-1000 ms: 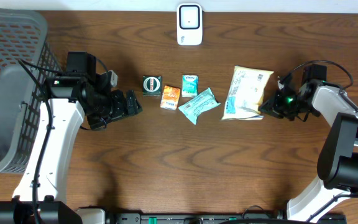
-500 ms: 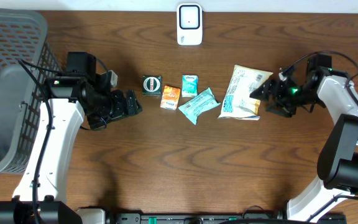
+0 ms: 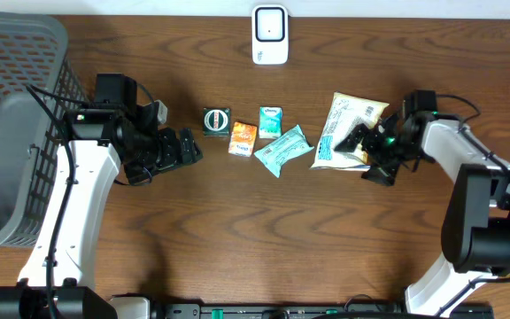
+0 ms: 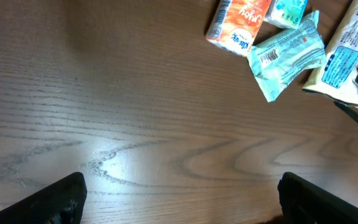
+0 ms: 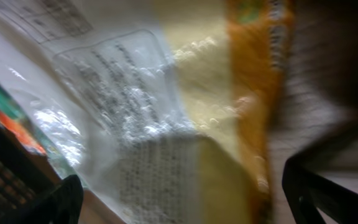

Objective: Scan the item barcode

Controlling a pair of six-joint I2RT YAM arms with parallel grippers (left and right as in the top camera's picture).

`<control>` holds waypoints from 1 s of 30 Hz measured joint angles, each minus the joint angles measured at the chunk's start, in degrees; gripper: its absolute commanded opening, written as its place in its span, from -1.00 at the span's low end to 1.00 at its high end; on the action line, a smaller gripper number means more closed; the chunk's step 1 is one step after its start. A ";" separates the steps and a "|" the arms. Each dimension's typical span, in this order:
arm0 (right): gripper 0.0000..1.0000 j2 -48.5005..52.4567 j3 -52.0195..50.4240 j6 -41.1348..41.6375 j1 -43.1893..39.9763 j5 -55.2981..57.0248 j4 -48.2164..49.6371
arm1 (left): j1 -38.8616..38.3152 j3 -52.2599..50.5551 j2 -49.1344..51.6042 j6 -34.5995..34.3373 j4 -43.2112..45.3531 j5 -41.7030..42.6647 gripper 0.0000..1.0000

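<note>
i stood by the wooden table (image 3: 237,239) and looked at both arms. the right gripper (image 3: 366,157) was at the lower right corner of the yellow and white snack bag (image 3: 351,124). its two fingers were spread wide, one on each side of that corner, and they were not pinching it. from the right wrist camera the shiny printed back of the bag filled almost the whole view, close and blurred, with the two dark fingertips (image 5: 36,205) far apart at the bottom corners. the bag lay flat on the table, at the right end of the row of goods and well below the white scanner (image 3: 270,35), which stood at the far edge of the table.

the left gripper (image 3: 195,147) hung over bare wood at the left of the row. its fingers were also wide apart, and there was only table between them. the row itself had a dark green box (image 3: 216,120), an orange packet (image 3: 243,138), a small teal packet (image 3: 270,120) and a bigger teal pack (image 3: 285,147). the left wrist camera showed a barcode on this bigger pack. a grey plastic basket (image 3: 25,35) stood at the far left side of the table, behind the left arm.
</note>
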 measured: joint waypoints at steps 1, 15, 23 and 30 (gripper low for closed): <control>0.72 -0.33 -0.74 1.51 0.76 0.00 1.86 | 0.02 0.00 0.00 0.00 0.00 0.00 0.95; -0.98 -0.20 -2.43 3.41 -2.05 2.16 0.00 | 0.00 0.00 0.00 0.00 -0.02 0.02 0.95; -0.98 -0.44 2.67 -13.60 -6.36 -1.62 -8.09 | 0.02 0.00 0.00 0.00 -0.02 0.02 0.95; -0.98 -1.66 6.88 -29.77 -5.38 -12.31 -13.14 | 0.02 0.00 0.00 -0.02 -0.02 0.02 0.96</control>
